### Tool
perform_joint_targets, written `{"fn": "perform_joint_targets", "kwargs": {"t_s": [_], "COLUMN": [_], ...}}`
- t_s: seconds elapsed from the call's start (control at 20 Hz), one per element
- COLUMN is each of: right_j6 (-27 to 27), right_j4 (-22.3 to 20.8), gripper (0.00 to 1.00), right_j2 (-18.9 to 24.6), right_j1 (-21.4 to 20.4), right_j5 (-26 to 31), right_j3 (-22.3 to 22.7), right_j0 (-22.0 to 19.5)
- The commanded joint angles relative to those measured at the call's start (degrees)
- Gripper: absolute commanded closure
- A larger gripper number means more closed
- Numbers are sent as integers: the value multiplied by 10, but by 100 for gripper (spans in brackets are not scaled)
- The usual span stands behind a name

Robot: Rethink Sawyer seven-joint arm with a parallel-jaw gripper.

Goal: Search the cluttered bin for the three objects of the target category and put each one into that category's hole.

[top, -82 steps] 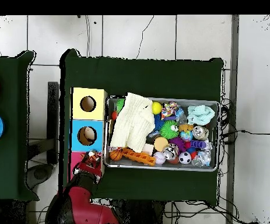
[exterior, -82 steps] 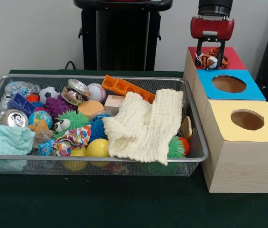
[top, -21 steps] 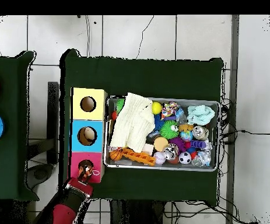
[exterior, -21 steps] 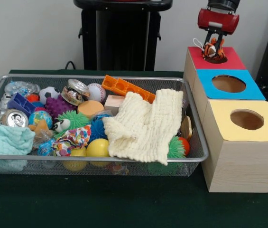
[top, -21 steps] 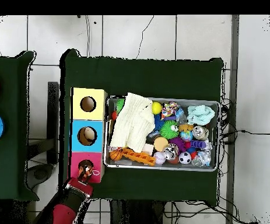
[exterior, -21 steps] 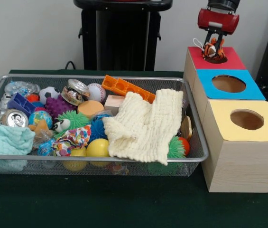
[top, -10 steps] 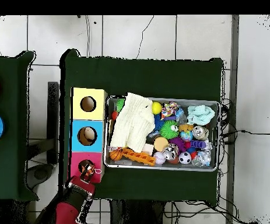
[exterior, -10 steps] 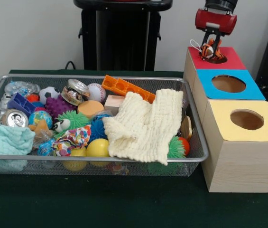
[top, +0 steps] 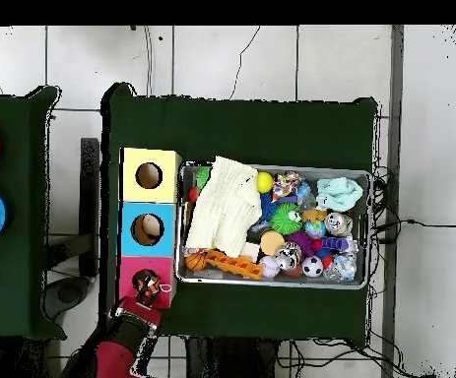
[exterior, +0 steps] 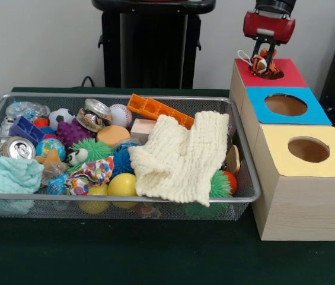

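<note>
Hardly moved since half a second ago — pincer (exterior: 262, 59) clenched on tiger toy (exterior: 260, 63), red hole (exterior: 271, 73) just beneath, poised for dropping.

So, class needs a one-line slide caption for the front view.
Gripper holds a striped tiger toy at the red box's hole, beside a cluttered wire bin.

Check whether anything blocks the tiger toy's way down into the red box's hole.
Nothing visible does. The hand holds the tiger toy right at the hole in the red box, and the opening beside it shows clear.
</note>
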Motion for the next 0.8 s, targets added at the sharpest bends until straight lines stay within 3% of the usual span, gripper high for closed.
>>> {"fn": "perform_joint_targets", "kwargs": {"t_s": [0.05, 0.5, 0.7, 0.8], "right_j6": [143, 158, 139, 143], "right_j4": [53, 59, 100, 98], "gripper": [100, 100, 100, 100], "right_j2": [28, 38, 36, 39], "right_j1": [89, 139, 150, 163], "right_j5": [3, -43, -45, -56], "right_j3": [-42, -74, -81, -89], "right_j0": [-17, -26, -11, -16]}}
